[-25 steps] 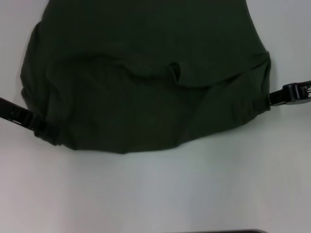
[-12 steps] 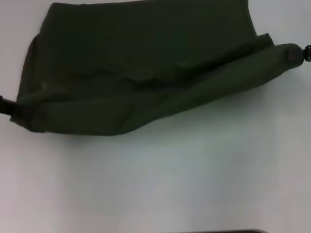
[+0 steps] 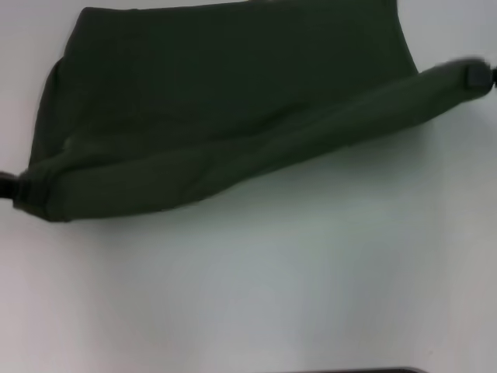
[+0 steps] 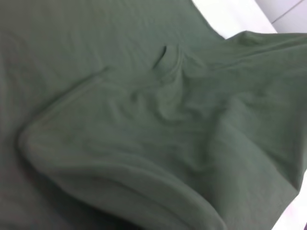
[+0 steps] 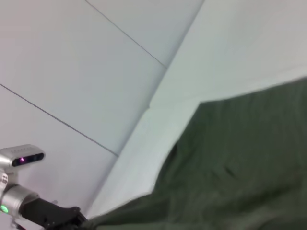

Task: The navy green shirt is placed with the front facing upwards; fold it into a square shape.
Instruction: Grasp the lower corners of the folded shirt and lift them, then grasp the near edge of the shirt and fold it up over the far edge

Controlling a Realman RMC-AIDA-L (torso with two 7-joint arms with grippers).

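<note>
The navy green shirt lies spread on the white table, plain dark fabric showing and no lettering in sight. Its near edge is raised as a rolled fold stretched between both grippers. At the far left edge of the head view, my left gripper is shut on the fold's left corner. High on the right, my right gripper is shut on the right corner. Creased shirt cloth fills the left wrist view. The right wrist view has the shirt and the left arm far off.
White table surface stretches in front of the shirt toward me. A thin dark strip sits at the bottom edge of the head view. Pale floor tiles lie beyond the table edge in the right wrist view.
Both grippers have carried the shirt's near edge up and away from me over the body of the shirt. The right gripper rose farthest; the left slid toward the picture's left edge.
</note>
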